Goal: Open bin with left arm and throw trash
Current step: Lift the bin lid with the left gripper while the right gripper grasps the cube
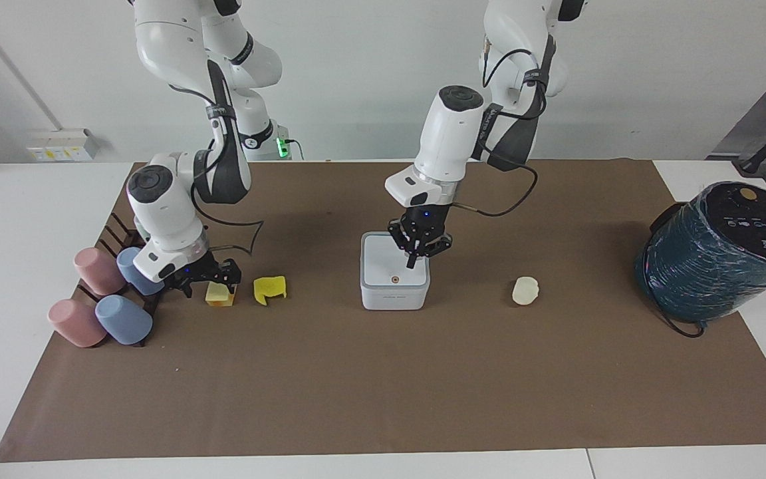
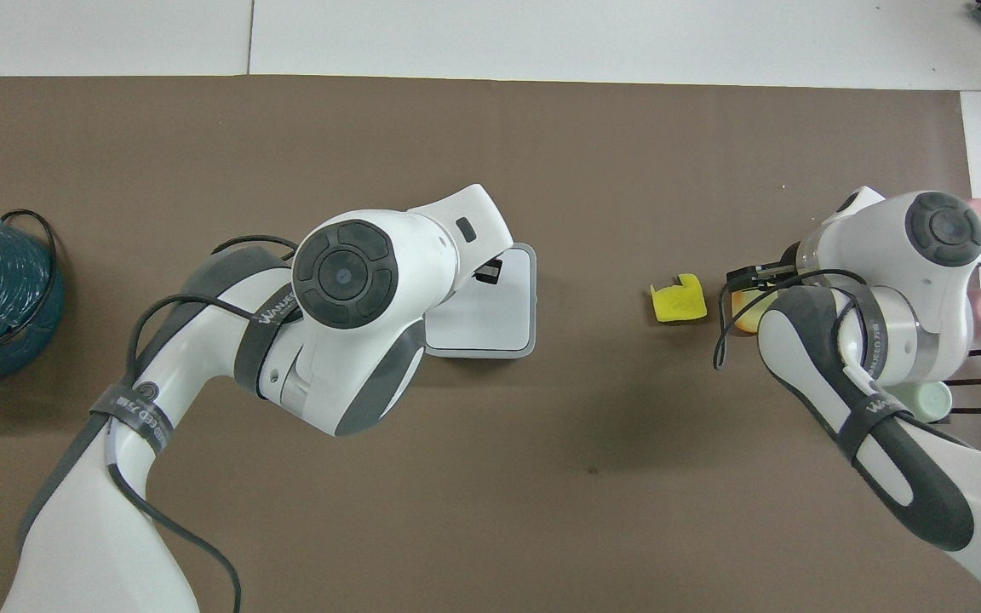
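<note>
The white bin [image 1: 395,293] stands mid-mat with its grey-rimmed lid down, the orange dot showing; part of it shows in the overhead view [image 2: 499,323]. My left gripper [image 1: 412,259] is shut and points down, its tips at the lid just above the dot. My right gripper [image 1: 210,286] is open and low at the mat, its fingers on either side of the pale orange-yellow chunk [image 1: 220,296]. The bright yellow piece [image 1: 270,288] lies beside the chunk, toward the bin. The cream-white lump [image 1: 526,291] lies toward the left arm's end and is hidden under the left arm in the overhead view.
A rack of pastel cups [image 1: 98,269] stands at the right arm's end, close to the right wrist. A big dark-teal wrapped cylinder [image 1: 715,253] lies at the left arm's end, with a black cable by it.
</note>
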You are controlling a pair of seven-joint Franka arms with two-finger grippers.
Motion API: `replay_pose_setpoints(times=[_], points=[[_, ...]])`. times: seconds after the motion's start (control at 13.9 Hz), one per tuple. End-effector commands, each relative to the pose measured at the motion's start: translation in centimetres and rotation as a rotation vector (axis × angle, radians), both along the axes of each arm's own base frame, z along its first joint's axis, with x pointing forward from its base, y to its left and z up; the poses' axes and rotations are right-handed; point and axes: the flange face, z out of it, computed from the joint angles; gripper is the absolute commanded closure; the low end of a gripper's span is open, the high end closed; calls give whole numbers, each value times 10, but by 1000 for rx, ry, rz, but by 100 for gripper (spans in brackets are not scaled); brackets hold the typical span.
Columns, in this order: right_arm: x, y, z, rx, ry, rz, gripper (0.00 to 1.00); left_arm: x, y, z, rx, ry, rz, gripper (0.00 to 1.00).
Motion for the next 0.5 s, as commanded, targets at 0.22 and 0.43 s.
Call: replay_pose_setpoints(times=[0.22, 0.43], points=[[-20, -7, -11, 11, -10, 42, 43, -11, -27, -31, 4, 17, 20, 100], [-19, -4, -11, 18, -12, 24, 100, -19, -21, -19, 46, 72, 20, 100]])
